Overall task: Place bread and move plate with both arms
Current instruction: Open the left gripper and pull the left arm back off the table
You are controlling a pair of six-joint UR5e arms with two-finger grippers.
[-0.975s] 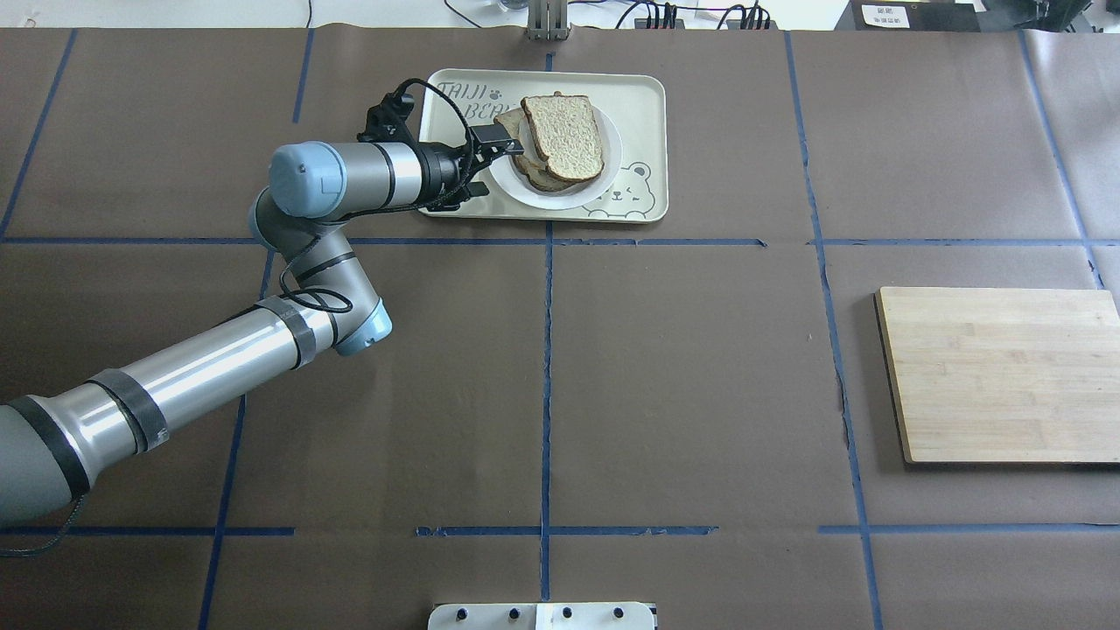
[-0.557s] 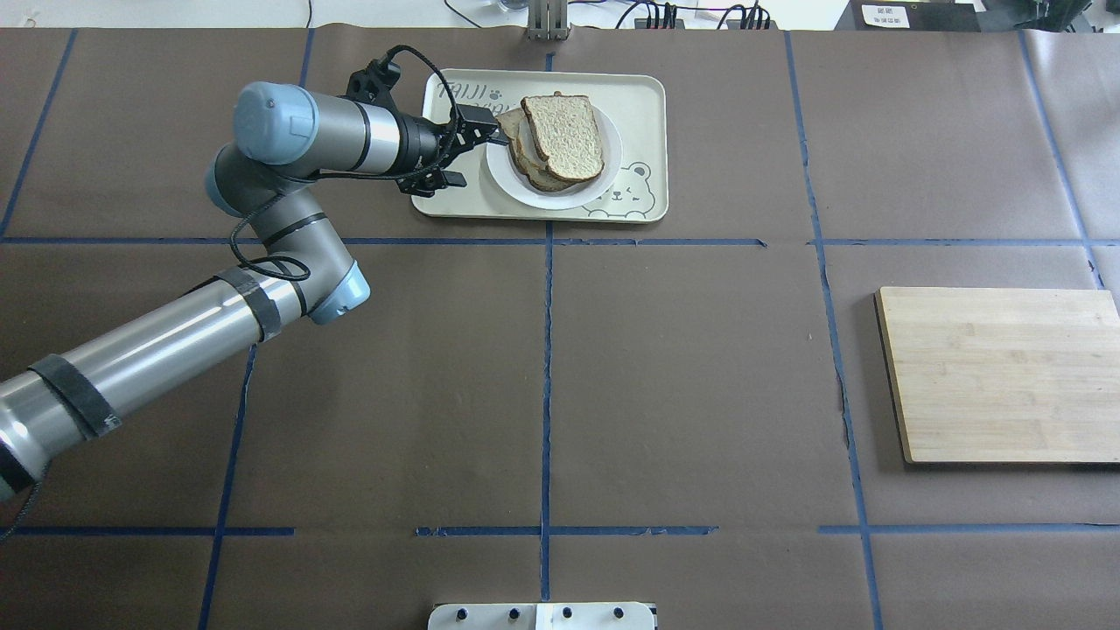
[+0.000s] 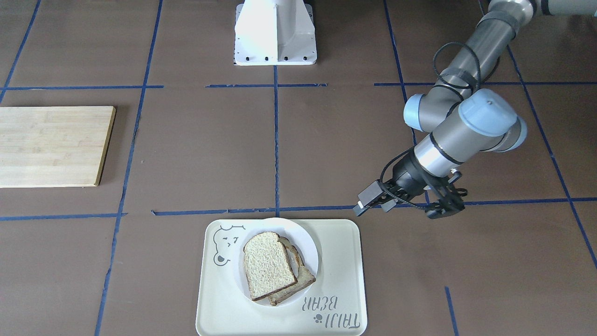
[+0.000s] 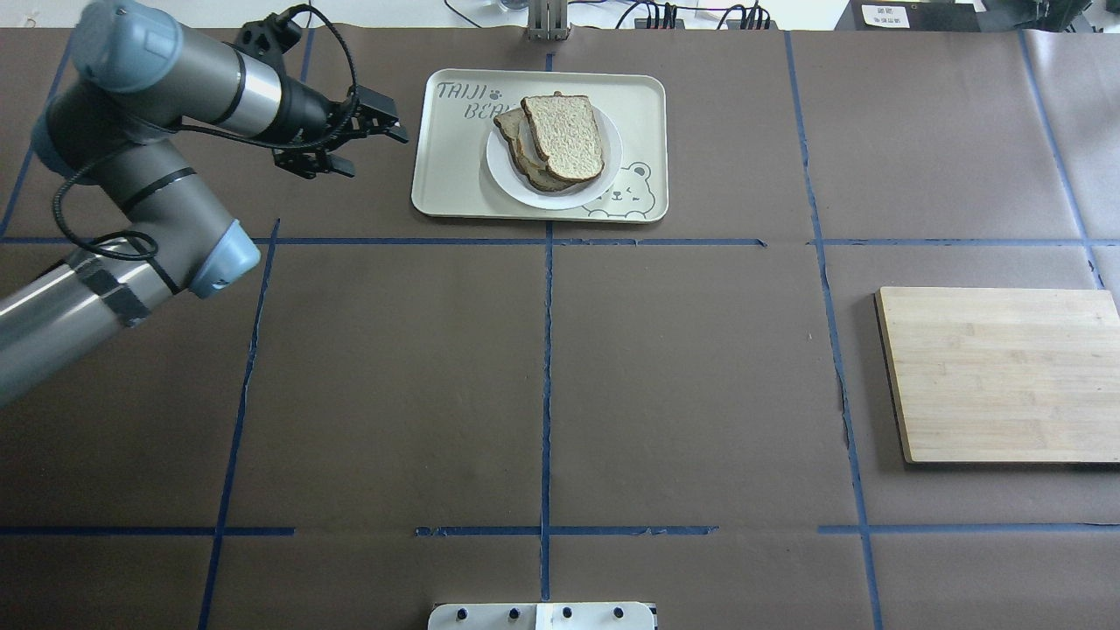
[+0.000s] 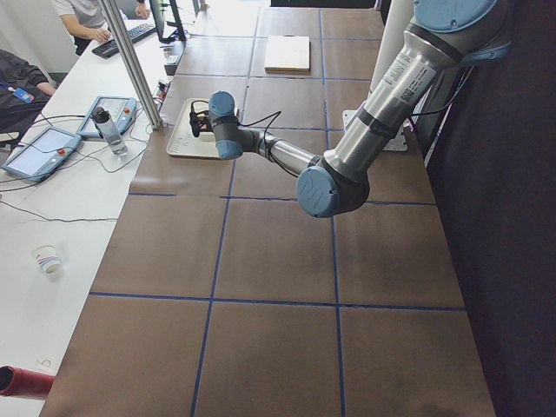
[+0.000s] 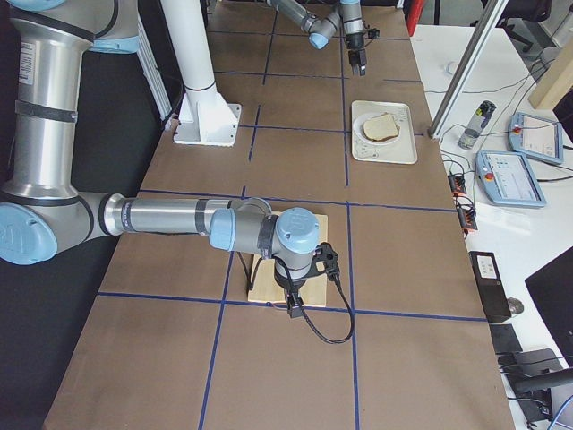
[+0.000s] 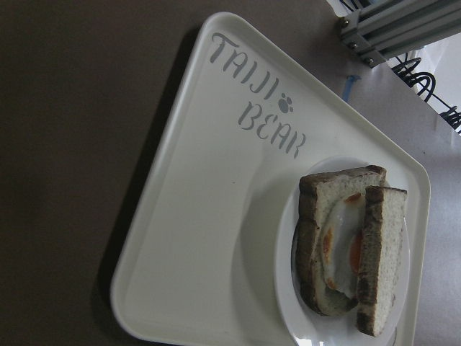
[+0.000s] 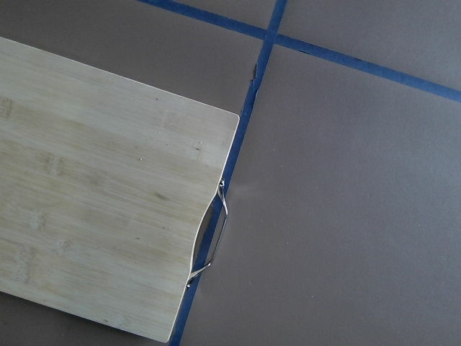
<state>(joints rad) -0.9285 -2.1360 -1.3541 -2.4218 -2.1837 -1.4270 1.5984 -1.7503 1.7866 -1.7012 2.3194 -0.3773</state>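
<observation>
Two bread slices (image 4: 564, 136) on plate (image 4: 503, 179), apart from left jaws

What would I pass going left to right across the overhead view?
left claw → tray → board

Even overhead light, soft short shadows beside the cream rectangular tray (image 4: 446, 166) and pale wooden board (image 4: 997, 376). Exterior views sharp; left wrist view dim, darkening leftwards.
</observation>
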